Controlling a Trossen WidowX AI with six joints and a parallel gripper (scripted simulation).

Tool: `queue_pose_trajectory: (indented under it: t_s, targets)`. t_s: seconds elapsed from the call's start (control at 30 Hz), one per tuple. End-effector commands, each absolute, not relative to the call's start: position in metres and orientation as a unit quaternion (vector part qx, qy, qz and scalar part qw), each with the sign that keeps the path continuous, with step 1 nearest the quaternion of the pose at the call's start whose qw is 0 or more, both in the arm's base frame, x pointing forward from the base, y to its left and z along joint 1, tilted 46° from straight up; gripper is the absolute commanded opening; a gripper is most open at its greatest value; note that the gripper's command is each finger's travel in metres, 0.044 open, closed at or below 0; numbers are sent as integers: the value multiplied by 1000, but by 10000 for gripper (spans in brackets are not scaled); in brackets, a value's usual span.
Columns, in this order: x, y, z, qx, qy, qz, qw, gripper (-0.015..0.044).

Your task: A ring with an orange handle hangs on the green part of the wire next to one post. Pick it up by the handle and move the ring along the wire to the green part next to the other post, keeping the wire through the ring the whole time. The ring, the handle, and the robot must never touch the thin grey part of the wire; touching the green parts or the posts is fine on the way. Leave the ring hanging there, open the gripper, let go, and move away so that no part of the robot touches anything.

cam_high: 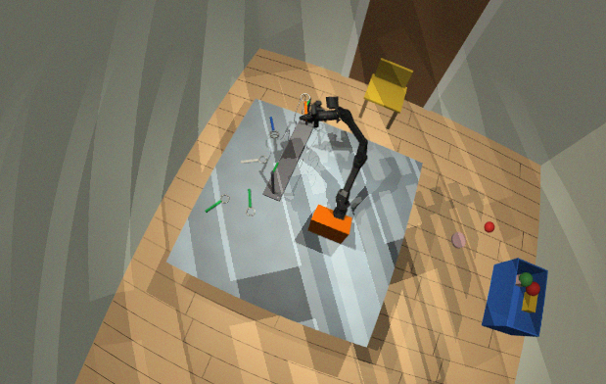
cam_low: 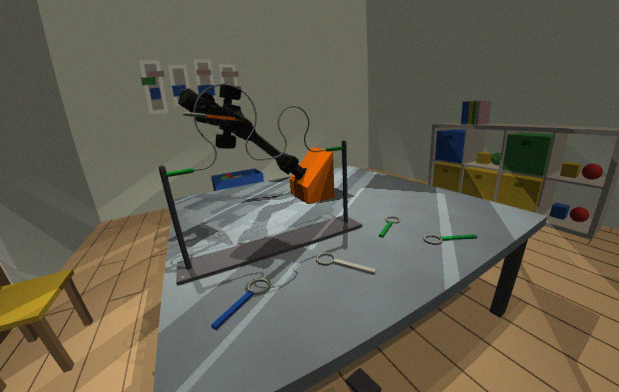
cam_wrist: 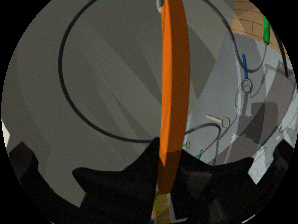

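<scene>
The orange handle (cam_high: 306,107) (cam_low: 221,118) (cam_wrist: 176,75) is held near its end by my gripper (cam_high: 303,118) (cam_wrist: 160,141), which is shut on it. The ring (cam_high: 304,93) (cam_low: 189,114) is nearly edge-on in the exterior view, at the outer side of the wire's big loop. The grey wire (cam_low: 293,106) (cam_wrist: 60,65) appears to pass through it; whether they touch cannot be told. One green part (cam_low: 180,172) (cam_wrist: 266,30) is at the post (cam_low: 175,220) near the yellow chair. The other green part (cam_high: 275,168) (cam_low: 333,148) is at the far post (cam_high: 273,182) (cam_low: 345,185).
The wire's smaller loop stands between the big loop and the far post. Loose rings with a blue handle (cam_high: 271,123) (cam_low: 232,310), a white handle (cam_low: 355,266) and green handles (cam_high: 250,198) (cam_low: 459,237) lie on the table. The orange arm base (cam_high: 330,224) (cam_low: 321,175) stands behind the wire stand.
</scene>
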State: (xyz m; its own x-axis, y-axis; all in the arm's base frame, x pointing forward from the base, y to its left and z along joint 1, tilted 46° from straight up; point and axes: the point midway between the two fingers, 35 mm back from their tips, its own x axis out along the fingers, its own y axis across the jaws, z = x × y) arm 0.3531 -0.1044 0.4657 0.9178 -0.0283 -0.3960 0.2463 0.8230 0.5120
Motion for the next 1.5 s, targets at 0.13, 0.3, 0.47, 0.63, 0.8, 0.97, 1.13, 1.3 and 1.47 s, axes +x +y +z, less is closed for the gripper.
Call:
queue_pose_trajectory:
  t_s: [0.13, 0.3, 0.47, 0.63, 0.8, 0.97, 1.13, 1.3, 1.47]
  targets:
    - [352, -106, 466, 239, 192, -86, 948, -150]
    - [352, -108, 465, 209, 194, -95, 954, -150]
    - [352, -111, 464, 179, 197, -104, 958, -150]
    - [351, -113, 463, 149, 199, -112, 962, -150]
    - [351, -115, 462, 119, 200, -120, 965, -150]
    - [351, -118, 462, 89, 202, -127, 967, -150]
    - [350, -120, 461, 59, 203, -135, 968, -150]
    - [350, -122, 461, 29, 204, -142, 968, -150]
    - [350, -125, 461, -2, 205, -149, 967, -150]
